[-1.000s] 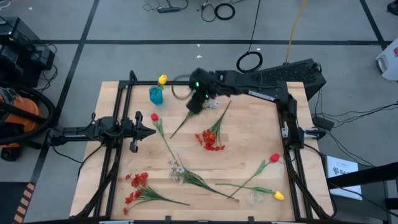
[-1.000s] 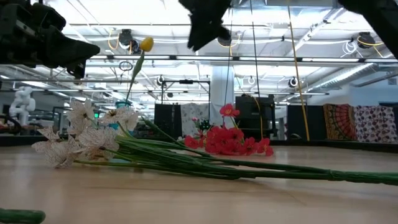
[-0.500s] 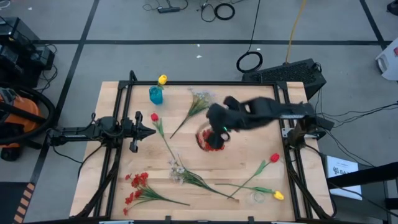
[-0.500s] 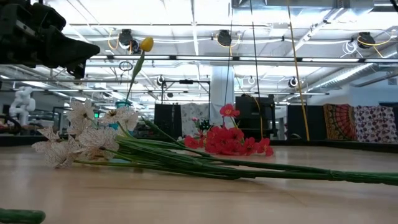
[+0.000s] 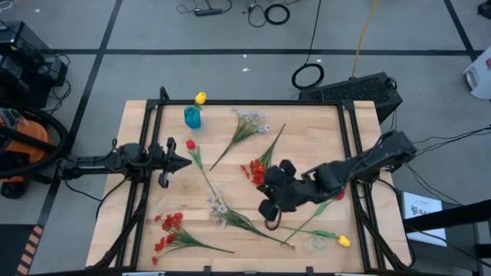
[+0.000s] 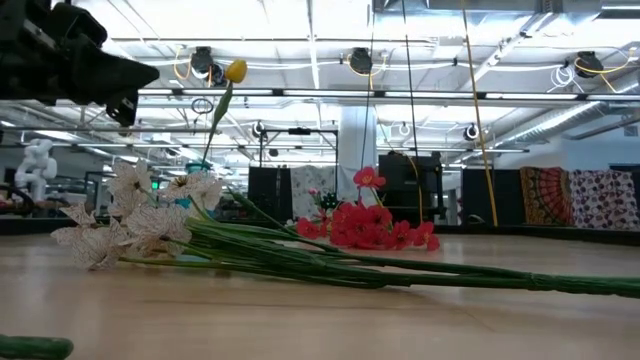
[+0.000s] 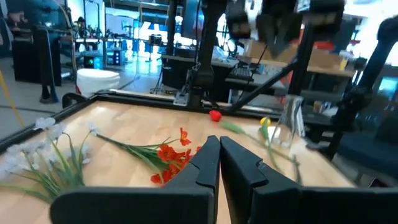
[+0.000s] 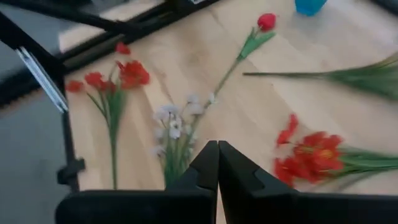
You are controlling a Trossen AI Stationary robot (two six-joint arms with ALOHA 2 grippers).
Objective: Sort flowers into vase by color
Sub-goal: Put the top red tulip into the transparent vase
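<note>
Flowers lie all over the wooden table (image 5: 307, 138), and only one is in the vase (image 5: 192, 117). The little blue vase stands near the far left corner, and a yellow tulip (image 5: 200, 98) sticks out of it.

From above you can see every flower. A white sprig (image 5: 249, 123) lies near the far edge, a little way from the vase. A red tulip (image 5: 191, 145) lies near the left edge. A red bunch (image 5: 255, 170) sits in the middle. Another white sprig (image 5: 220, 209) lies toward the near edge, and a second red bunch (image 5: 167, 230) lies in the near left corner. A red tulip (image 5: 338, 195) and a yellow tulip (image 5: 342, 241) lie by the right edge.

The right gripper (image 5: 270, 208) hangs over the middle of the table, near the long green stems. Its own camera shows its two fingers (image 8: 233, 168) pressed together with nothing between them.

The left gripper (image 5: 186, 162) waits at the left edge, close to the red tulip. Its own camera shows its fingers (image 7: 239, 165) closed and empty too.

The camera at table height misses most of this. It shows the white sprig up close, the red bunch behind it, and the yellow tulip standing tall.
</note>
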